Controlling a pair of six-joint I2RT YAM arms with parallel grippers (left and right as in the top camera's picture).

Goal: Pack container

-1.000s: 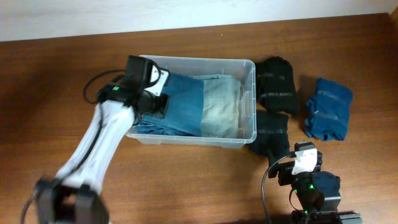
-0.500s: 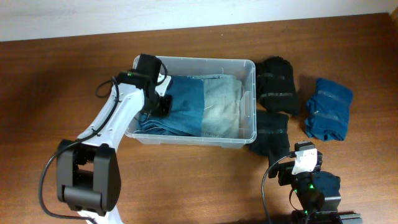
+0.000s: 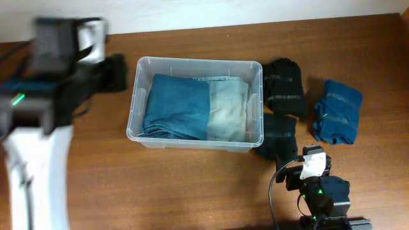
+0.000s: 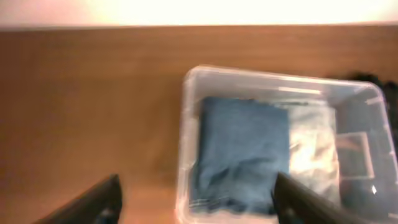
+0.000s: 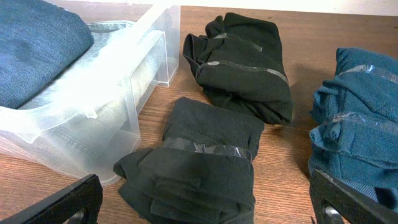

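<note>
Right wrist view, bottom corners: right gripper [image 5: 205,180] has its fingers spread wide, with nothing between them. Just ahead lies a black bundle [image 5: 193,162], banded with tape. A second black bundle [image 5: 245,65] sits behind it, and a blue bundle [image 5: 354,130] is at the right edge.

The container [image 5: 93,109] stands on the desk [image 5: 283,162] at left of frame, with the nearest bundle just beside its corner. It holds folded blue denim [image 3: 176,105] and a paler piece [image 3: 227,108].

We judge the container light, thin-walled, springy and slick when pinched, so the rolled rim is the best hold. The bundles look soft and squashable; take them across the tape.

The left gripper [image 4: 196,179], upper left in the overhead view, hovers with its fingers spread and empty.
</note>
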